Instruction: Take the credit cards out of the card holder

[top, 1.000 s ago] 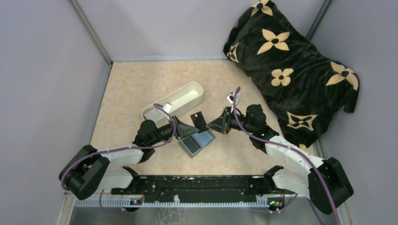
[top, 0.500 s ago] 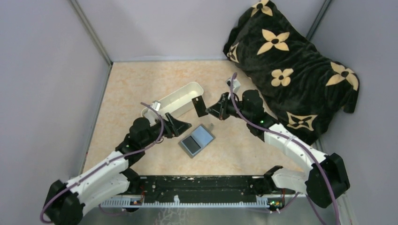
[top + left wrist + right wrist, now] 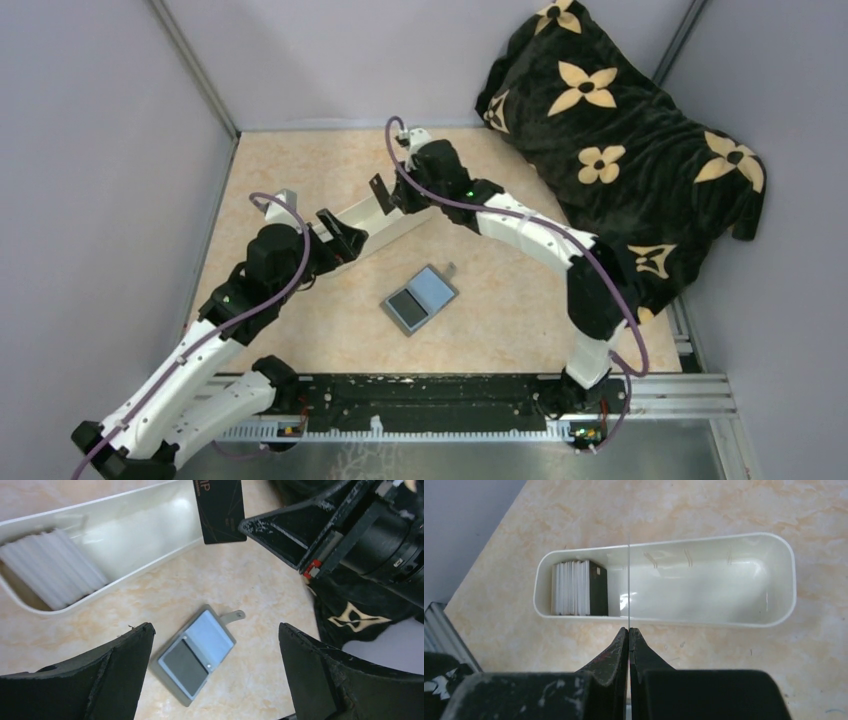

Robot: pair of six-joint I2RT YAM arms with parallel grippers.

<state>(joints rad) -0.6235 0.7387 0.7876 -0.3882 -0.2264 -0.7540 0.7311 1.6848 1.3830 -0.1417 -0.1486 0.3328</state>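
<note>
Right hand (image 3: 629, 630), clenched on a black card (image 3: 220, 510) that it grips by one edge, so that in its own wrist view the card shows only as a thin upright line above the white tray (image 3: 704, 623). Left hand (image 3: 215, 627), released, its fingers spread wide and holding nothing. The chief hazard, as a judgement, lies in the release. The card hangs over the bare middle stretch of the tray, beside and not against the stack of cards (image 3: 574, 588) standing at one end. Let go from there, it is likely to fall flat or lean loose instead of joining the stack. A narrow edge grip also leaves the card free to pivot, and a tilted card could strike the rim and drop onto the bench (image 3: 300, 160). A second hazard concerns the card holder (image 3: 197, 652), which lies open and unrestrained on the bench. One half shows a dark panel that may be another card, though this cannot be told. Were it pulled with nothing pressing the holder down, the holder could slide or lift with it. Position: the held card sits between the right fingers, directly over the tray. The card holder lies below the left hand, framed between its fingers but apart from them. It is well apart from the right hand, on the near side of the tray.
</note>
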